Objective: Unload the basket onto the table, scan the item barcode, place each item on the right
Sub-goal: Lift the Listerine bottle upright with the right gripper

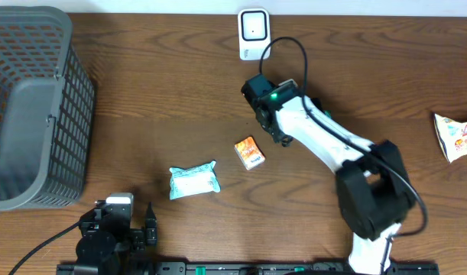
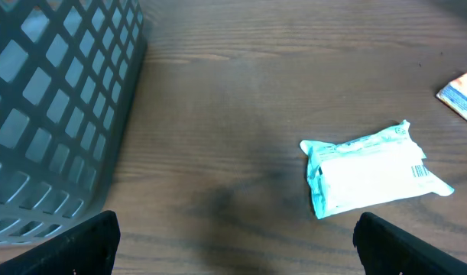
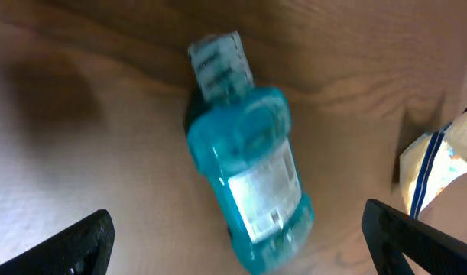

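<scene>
Blue bottle (image 3: pixel 248 183) lies on its side at the centre of the right wrist view, white label up, cap toward the top. The picture is blurred and no barcode can be read. It is hidden in the overhead view.

Right gripper (image 3: pixel 237 212) is spread wide over the bottle, holding nothing. Left gripper (image 2: pixel 237 218) is likewise spread and empty.

Scanner (image 1: pixel 253 30) sits at top centre of the overhead view.

Risks: the smooth body may roll or slip when pinched, and fingers closing across the label would mask the barcode. The snack packet (image 3: pixel 439 168) at the right edge could be nudged.

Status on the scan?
Grippers: left gripper open, right gripper open. Item: blue bottle flat on table below right gripper, unheld. Nearby: snack bag, apart.
</scene>
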{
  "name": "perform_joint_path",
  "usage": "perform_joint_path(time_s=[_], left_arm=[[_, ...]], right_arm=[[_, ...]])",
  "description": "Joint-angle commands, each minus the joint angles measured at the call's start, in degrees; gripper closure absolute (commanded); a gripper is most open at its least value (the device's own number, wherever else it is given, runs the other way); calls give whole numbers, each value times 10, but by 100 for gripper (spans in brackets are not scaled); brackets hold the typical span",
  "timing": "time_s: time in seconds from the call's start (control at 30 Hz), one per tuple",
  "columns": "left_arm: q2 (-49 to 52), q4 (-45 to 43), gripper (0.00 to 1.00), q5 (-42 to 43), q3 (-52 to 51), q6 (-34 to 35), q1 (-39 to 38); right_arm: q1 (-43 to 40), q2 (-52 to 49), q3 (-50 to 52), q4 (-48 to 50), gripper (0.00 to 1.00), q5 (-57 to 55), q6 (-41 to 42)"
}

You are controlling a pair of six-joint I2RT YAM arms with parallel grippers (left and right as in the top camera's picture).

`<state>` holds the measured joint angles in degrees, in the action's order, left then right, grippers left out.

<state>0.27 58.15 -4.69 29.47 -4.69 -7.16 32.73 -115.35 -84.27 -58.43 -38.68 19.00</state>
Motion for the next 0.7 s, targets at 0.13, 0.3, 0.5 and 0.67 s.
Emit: perform_joint_path(time_s=[0.13,0.3,0.5,0.67], left_arm=[[1,0,2,-5,0,1,1],[1,0,2,-5,0,1,1],[0,0,2,-5,0,1,1],[0,0,2,-5,0,1,1]], right_arm=[[-26,-36,0,87,1,-27,-52],[-78,-37,-1,129,3,34,-96],[-144,-47,-1,145,17,162,-175],[-155,-58,-1,148,14,262,-254]])
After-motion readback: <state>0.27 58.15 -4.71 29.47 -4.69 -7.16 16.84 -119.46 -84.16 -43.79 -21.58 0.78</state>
